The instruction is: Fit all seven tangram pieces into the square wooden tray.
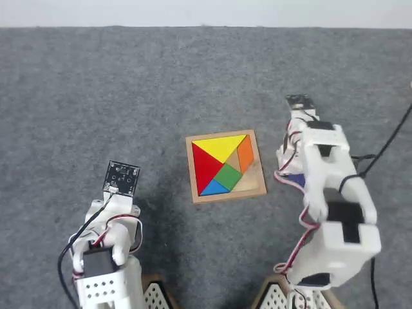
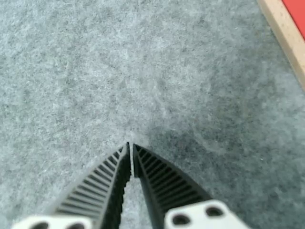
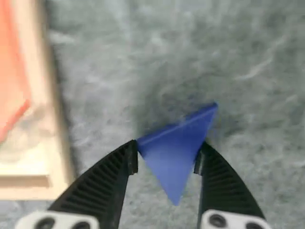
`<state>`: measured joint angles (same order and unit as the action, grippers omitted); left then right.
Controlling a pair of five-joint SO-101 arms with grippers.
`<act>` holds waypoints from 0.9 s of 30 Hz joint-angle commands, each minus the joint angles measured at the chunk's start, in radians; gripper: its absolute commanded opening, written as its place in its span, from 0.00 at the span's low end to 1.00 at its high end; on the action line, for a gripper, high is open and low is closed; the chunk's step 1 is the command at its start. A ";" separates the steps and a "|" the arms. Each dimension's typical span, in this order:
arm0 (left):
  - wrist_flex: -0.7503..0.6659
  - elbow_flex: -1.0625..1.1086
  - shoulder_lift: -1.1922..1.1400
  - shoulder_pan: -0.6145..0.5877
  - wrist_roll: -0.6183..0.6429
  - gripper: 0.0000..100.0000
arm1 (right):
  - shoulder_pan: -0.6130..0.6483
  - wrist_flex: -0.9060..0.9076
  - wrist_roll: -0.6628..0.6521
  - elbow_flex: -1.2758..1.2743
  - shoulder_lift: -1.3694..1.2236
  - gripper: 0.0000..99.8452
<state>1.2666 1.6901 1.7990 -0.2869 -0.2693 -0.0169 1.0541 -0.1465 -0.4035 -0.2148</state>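
- The right end effector (image 3: 167, 150) pinches a blue triangle (image 3: 177, 145) by two slanted edges. One corner points back between the fingers, and the wide end faces outward.
- The triangle sits over the grey surface (image 3: 200, 47), just beside the tray (image 3: 55, 133). I cannot tell whether it is lifted clear of the felt.
- I judge the triangle light, stiff and flat, likely painted wood. It is not fragile but it is smooth, so it could slip.
- The pads bear on edges that converge, so a harder squeeze may wedge it out or swivel it. I would keep the pressure gentle and hold near the wide end.
- The left end effector (image 2: 130, 149) is pressed together and holds nothing. It is low over bare felt, near a tray corner (image 2: 281, 33) and the red piece (image 2: 296, 12).
- The high view gives me the layout:
  - The tray (image 1: 228, 197) is at centre, packed with coloured pieces.
  - A bare gap (image 1: 254, 180) is at the tray's 4 o'clock corner.
  - The right arm (image 1: 328, 193) is at the tray's 3 o'clock, and the left arm (image 1: 106, 244) is at its 8 o'clock.
  - From above, the arm covers most of the triangle (image 1: 294, 181) and the grip on it.
- The right wrist view gives me what the arm hides from above: finger contact and the triangle's heading. It also shows the orange piece (image 3: 12, 81) and the bare tray floor beside it.
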 commanded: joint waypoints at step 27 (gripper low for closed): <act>0.005 -0.007 0.020 -0.008 -0.014 0.01 | -0.038 0.056 -0.107 0.077 -0.048 0.00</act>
<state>1.2666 1.6901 1.7990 -0.2869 -0.2693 -0.0752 1.1001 -0.2417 -0.3360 -0.2578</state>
